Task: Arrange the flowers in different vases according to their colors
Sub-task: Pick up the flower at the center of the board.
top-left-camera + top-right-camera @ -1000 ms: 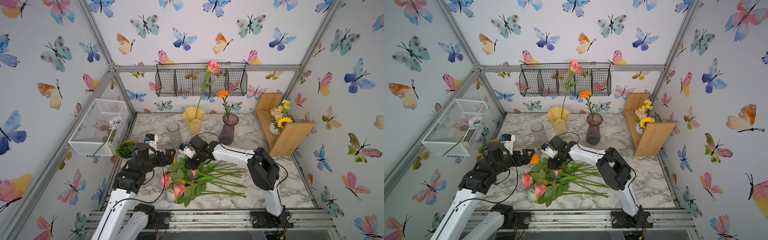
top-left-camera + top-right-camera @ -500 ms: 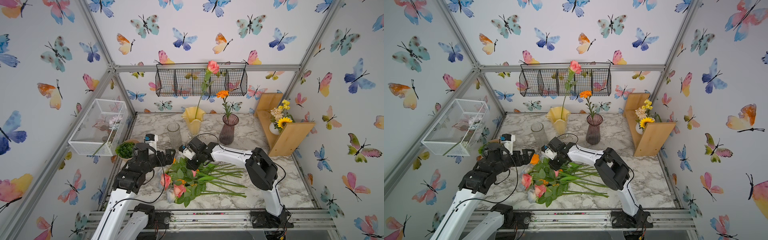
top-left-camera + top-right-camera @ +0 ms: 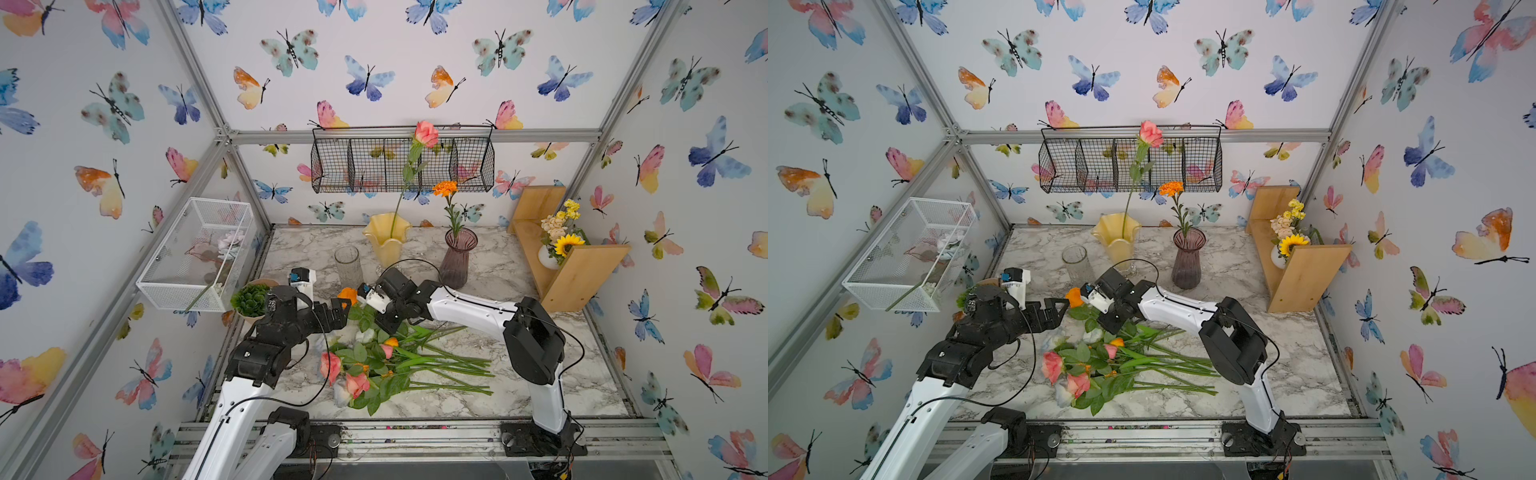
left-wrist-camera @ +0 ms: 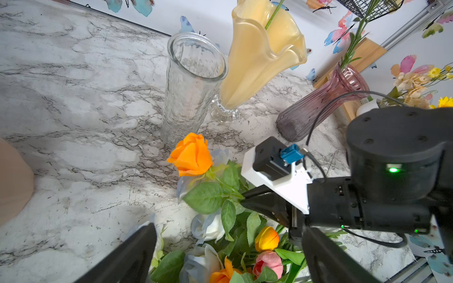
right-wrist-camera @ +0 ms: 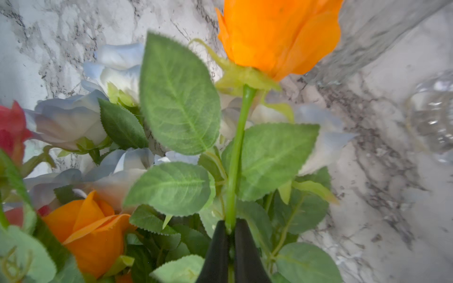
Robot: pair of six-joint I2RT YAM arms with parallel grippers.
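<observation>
My right gripper point(image 5: 230, 224) is shut on the green stem of an orange rose point(image 5: 279, 31), whose bloom point(image 3: 348, 296) stands just above the pile of flowers point(image 3: 374, 365) lying on the marble table. My left gripper point(image 4: 229, 230) is open with nothing in it, its fingertips point(image 3: 338, 307) well above that bloom. Behind them stand three vases. The clear glass vase point(image 3: 348, 266) has no flower in it. The yellow vase point(image 3: 387, 241) holds a pink rose point(image 3: 426, 134). The purple vase point(image 3: 457, 257) holds an orange marigold point(image 3: 444, 188).
A succulent in a tan pot point(image 3: 250, 300) sits left of my left arm. A white mesh basket point(image 3: 199, 253) hangs on the left wall and a black wire basket point(image 3: 399, 164) on the back wall. A wooden shelf point(image 3: 582, 270) with a sunflower bunch point(image 3: 565, 243) stands at the right.
My right gripper has closed on the orange rose's stem. The left arm has stayed where it was, still open.
</observation>
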